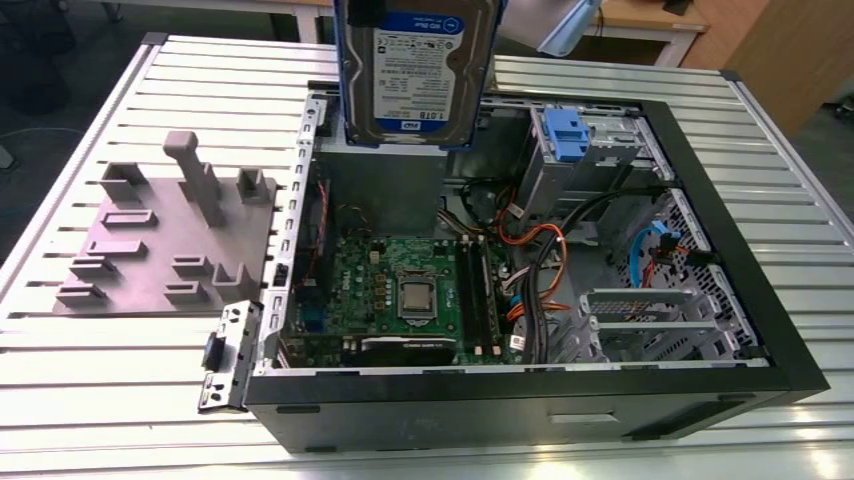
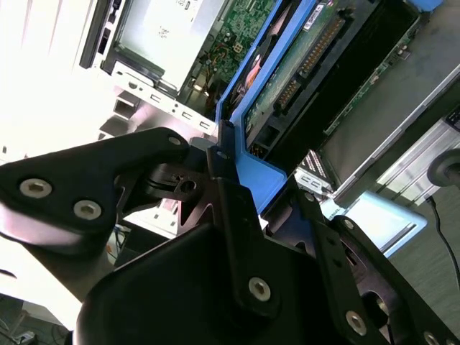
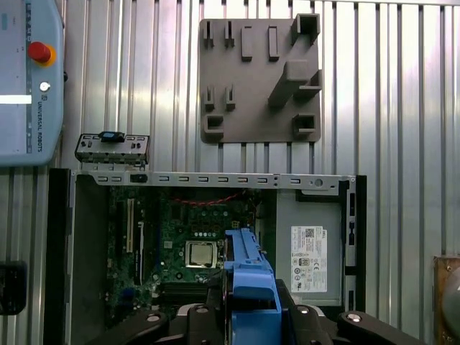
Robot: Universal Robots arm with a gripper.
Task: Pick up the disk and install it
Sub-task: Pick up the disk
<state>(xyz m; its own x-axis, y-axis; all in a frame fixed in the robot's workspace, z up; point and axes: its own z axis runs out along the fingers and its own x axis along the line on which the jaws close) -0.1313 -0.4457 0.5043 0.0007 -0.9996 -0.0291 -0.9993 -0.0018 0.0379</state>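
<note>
The disk [image 1: 414, 75], a silver drive with a white-and-blue label in a blue carrier bracket, hangs upright above the back of the open computer case [image 1: 747, 330]. In both wrist views my gripper [image 3: 250, 302] [image 2: 259, 183] is shut on the carrier's blue frame [image 3: 248, 277], its black fingers [image 2: 223, 169] pressing on either side. The second wrist view also shows the disk's green circuit-board underside [image 2: 309, 65]. Below the disk lie the motherboard [image 3: 194, 244] and the grey metal box with a white sticker [image 3: 309, 244].
A silver drive cage with a blue clip [image 1: 567, 135] stands in the case toward the exterior view's right. A grey fixture plate with posts [image 1: 147, 250] lies on the ribbed table beside the case, next to a small metal bracket with a black latch. A teach pendant [image 3: 29, 79] rests nearby.
</note>
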